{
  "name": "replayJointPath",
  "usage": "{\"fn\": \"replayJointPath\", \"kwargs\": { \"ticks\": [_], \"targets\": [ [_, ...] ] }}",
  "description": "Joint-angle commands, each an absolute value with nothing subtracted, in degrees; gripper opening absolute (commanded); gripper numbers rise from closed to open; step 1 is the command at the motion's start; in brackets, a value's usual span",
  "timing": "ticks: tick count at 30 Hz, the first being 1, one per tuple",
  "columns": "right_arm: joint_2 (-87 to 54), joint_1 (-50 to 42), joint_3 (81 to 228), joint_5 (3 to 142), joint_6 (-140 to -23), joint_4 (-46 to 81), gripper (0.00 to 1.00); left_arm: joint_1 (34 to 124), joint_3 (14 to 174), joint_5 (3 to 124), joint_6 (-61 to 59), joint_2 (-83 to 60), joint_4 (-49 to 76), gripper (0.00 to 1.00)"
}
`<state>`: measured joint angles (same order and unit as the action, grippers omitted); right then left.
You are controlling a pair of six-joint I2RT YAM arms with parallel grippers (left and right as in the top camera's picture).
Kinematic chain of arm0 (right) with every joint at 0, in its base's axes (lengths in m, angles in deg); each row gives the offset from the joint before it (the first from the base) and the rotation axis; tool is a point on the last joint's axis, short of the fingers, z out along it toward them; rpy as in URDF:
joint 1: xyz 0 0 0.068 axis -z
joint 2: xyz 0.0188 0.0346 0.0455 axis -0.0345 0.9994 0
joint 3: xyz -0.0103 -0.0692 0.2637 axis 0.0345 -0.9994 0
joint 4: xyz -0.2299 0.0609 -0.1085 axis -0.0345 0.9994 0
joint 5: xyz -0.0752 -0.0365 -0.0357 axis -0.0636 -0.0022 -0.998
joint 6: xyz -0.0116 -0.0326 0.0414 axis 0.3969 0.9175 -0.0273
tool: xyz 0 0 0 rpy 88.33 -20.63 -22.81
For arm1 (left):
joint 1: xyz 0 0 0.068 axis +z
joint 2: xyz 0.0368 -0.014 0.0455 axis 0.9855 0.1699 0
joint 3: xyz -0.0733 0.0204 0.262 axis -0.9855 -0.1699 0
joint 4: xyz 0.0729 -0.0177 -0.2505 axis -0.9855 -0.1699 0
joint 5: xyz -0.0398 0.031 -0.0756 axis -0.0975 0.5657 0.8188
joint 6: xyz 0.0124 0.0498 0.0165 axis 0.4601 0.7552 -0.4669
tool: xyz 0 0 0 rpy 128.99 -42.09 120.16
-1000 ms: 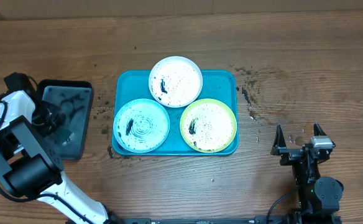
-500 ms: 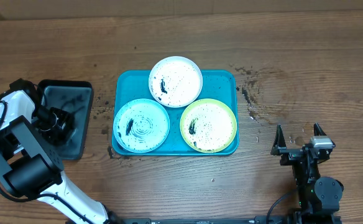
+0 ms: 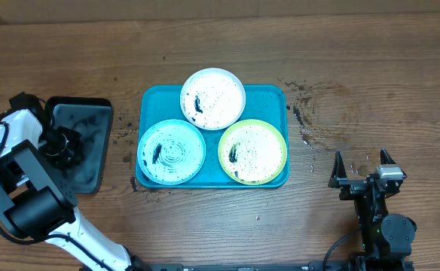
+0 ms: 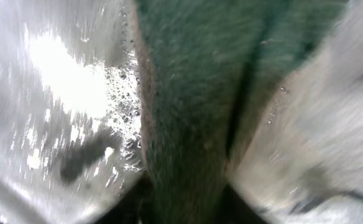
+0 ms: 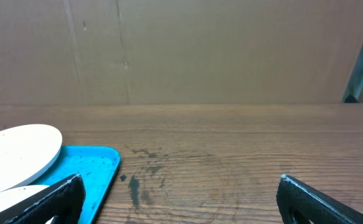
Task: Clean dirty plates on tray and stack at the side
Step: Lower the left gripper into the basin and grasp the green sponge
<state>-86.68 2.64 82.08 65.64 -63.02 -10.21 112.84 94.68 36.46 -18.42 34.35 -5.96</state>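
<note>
Three speckled plates lie on the turquoise tray (image 3: 271,96): a white plate (image 3: 213,98) at the back, a light blue plate (image 3: 172,151) at front left, a yellow-green rimmed plate (image 3: 252,151) at front right. My left gripper (image 3: 60,143) is down inside the black tray, left of the turquoise tray. In the left wrist view it (image 4: 184,208) is shut on a dark green sponge (image 4: 194,93) over wet, foamy grey. My right gripper (image 3: 363,172) is open and empty, right of the tray. The right wrist view shows its jaws (image 5: 181,199), the tray corner (image 5: 94,165) and the white plate (image 5: 20,149).
The black tray with a grey, wet inside (image 3: 88,113) stands at the left of the table. Dark smears and specks (image 3: 303,120) mark the wood right of the turquoise tray. A cardboard wall (image 5: 181,50) stands behind the table.
My left gripper has shifted a little to the right inside the black tray. The plates, the turquoise tray and the right arm have not moved.
</note>
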Motion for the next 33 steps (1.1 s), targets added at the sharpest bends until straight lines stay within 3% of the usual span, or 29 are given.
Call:
{"fn": "replayJointPath", "kwargs": {
  "ticks": [1,10,14,19,25,28,31,33],
  "targets": [
    [-87.1,2.6,81.5,65.3,-62.8,-10.5,1.0,112.4,95.5,32.6,-18.1,34.9,-2.2,1.0],
    [-87.1,2.6,81.5,65.3,-62.8,-10.5,1.0,112.4,95.5,27.3,-18.1,34.9,5.4,0.97],
    [-87.1,2.6,81.5,65.3,-62.8,-10.5,1.0,112.4,95.5,27.8,-18.1,34.9,3.8,0.66],
    [-87.1,2.6,81.5,65.3,-62.8,-10.5,1.0,112.4,95.5,30.6,-18.1,34.9,1.0,0.54],
    [-87.1,2.6,81.5,65.3,-62.8,-10.5,1.0,112.4,95.5,34.1,-18.1,34.9,-1.5,0.5],
    [-87.1,2.6,81.5,65.3,-62.8,-10.5,1.0,112.4,95.5,34.0,-18.1,34.9,-1.4,0.32],
    [-87.1,2.6,81.5,65.3,-62.8,-10.5,1.0,112.4,95.5,33.7,-18.1,34.9,-1.2,0.05],
    [-87.1,2.6,81.5,65.3,-62.8,-10.5,1.0,112.4,95.6,33.2,-18.0,34.9,-0.9,0.04]
  ]
}}
